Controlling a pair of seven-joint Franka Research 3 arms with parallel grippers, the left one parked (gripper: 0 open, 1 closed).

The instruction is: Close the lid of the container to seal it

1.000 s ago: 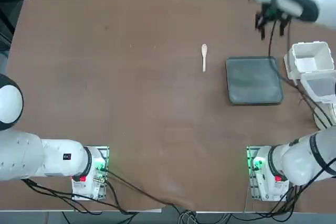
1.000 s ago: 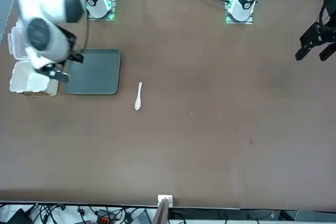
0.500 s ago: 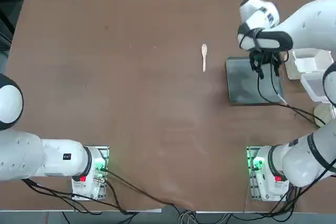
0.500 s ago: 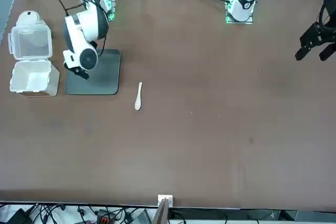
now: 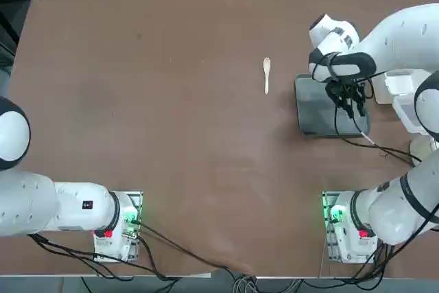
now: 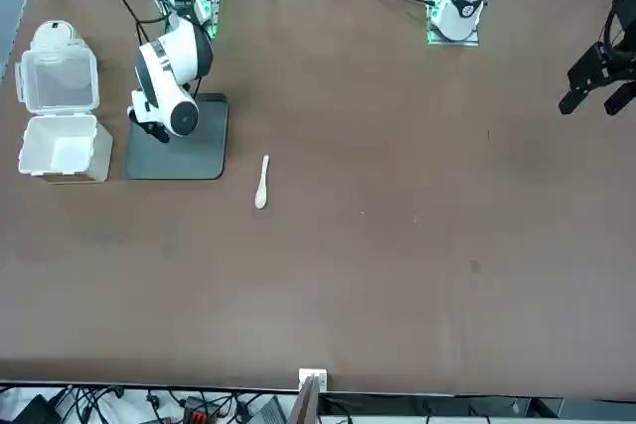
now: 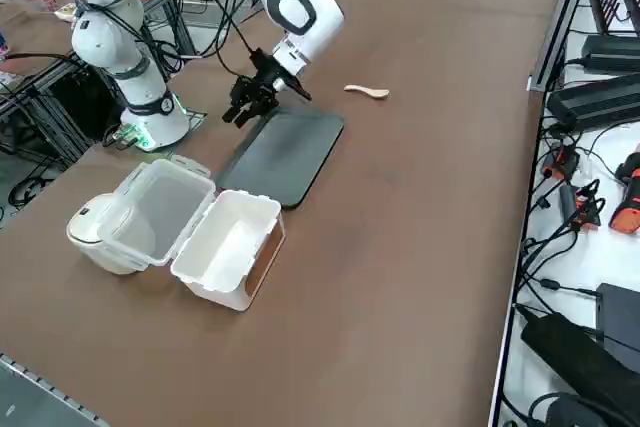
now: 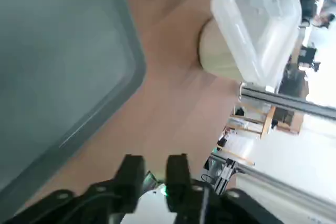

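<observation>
You are seeing: right end effector [image 7: 247, 102] hovering over grey tray [image 5: 322, 111], fingers nearly closed, empty | lid [image 6: 58, 79] lying open beside container [image 6: 58, 149] | no readable writing

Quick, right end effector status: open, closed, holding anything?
Right end effector: closing, holding nothing, hovering above the dark grey flat tray, away from the small translucent white plastic container.
</observation>
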